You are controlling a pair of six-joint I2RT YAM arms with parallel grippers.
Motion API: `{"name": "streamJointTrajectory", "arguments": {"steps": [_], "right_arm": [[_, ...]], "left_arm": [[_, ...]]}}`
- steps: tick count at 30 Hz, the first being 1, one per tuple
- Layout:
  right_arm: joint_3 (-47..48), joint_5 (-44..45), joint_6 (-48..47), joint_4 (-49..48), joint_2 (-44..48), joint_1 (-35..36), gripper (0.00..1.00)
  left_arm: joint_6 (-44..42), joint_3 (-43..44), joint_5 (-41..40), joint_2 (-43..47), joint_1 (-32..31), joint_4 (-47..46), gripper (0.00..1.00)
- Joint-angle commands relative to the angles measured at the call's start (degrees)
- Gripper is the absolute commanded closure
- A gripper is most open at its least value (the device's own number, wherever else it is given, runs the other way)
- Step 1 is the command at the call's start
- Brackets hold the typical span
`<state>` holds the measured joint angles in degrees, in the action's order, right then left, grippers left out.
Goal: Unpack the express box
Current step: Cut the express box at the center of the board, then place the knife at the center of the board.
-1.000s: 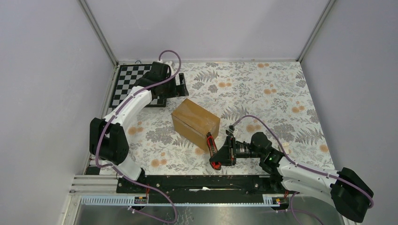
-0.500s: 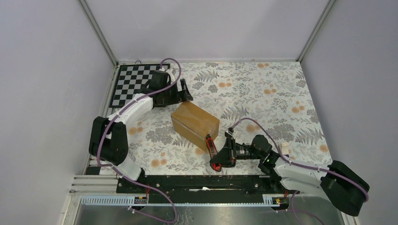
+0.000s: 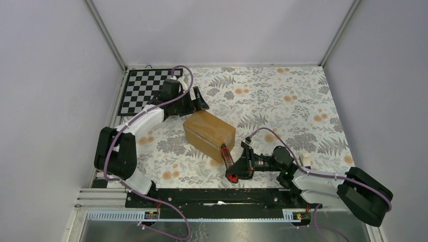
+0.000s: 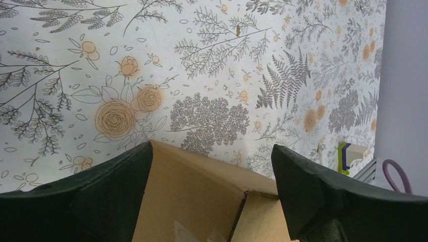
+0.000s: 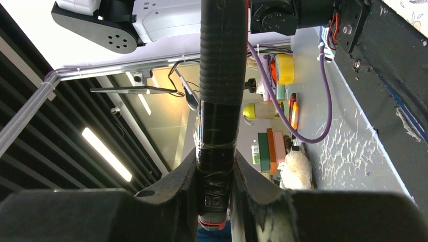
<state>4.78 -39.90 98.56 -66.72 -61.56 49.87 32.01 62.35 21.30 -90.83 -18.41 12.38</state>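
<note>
Looking down from above, the box (image 3: 209, 132) sits near the middle of the table (image 3: 282, 101), a little toward the left edge, turned at an angle to the table's sides. The left gripper (image 3: 198, 102) hangs at the box's far corner with its jaws spread wide, grasping nothing. A checkerboard (image 3: 137, 88) lies at the far left corner. The right gripper (image 3: 233, 164) is clenched on a red-handled cutter (image 3: 226, 157), whose tip sits close to the box's near right corner; contact cannot be told from here.

On the left wrist camera, the box's (image 4: 202, 196) far corner and a taped seam lie between the two dark fingers (image 4: 108, 189), which stand well apart on either side of it. Whether they touch the cardboard is not clear.

On the right wrist camera, which faces upward, the cutter's (image 5: 218, 126) dark handle is pinched tightly between the fingers (image 5: 262, 206).

The box will likely handle as stiff along its edges and corners but yielding in the flat panels, and the tape looks smooth enough to slip. Its weight cannot be judged. It is too broad to span, so a corner or top edge seems the best hold, steadying it while the cutter works the seam.
</note>
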Motion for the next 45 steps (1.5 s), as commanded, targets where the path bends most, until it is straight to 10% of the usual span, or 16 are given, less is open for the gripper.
{"name": "streamJointTrajectory", "arguments": {"steps": [1, 29, 41, 45], "right_arm": [[2.7, 2.8, -5.4, 2.3, 5.8, -0.2, 1.00], [0.5, 6.0, 5.7, -20.6, -5.4, -0.2, 1.00], [14.5, 8.1, -23.1, 49.0, 18.4, -0.2, 1.00], [16.1, 10.2, -26.0, 58.2, 22.1, -0.2, 1.00]], "left_arm": [[-0.5, -1.4, 3.3, 2.3, -0.2, -0.4, 0.05], [5.8, -11.7, 1.3, 8.7, -0.3, -13.2, 0.04], [3.3, -6.1, -9.6, 3.2, 0.5, 1.6, 0.06], [3.1, -5.1, -9.5, 1.8, 1.0, 2.5, 0.07]]}}
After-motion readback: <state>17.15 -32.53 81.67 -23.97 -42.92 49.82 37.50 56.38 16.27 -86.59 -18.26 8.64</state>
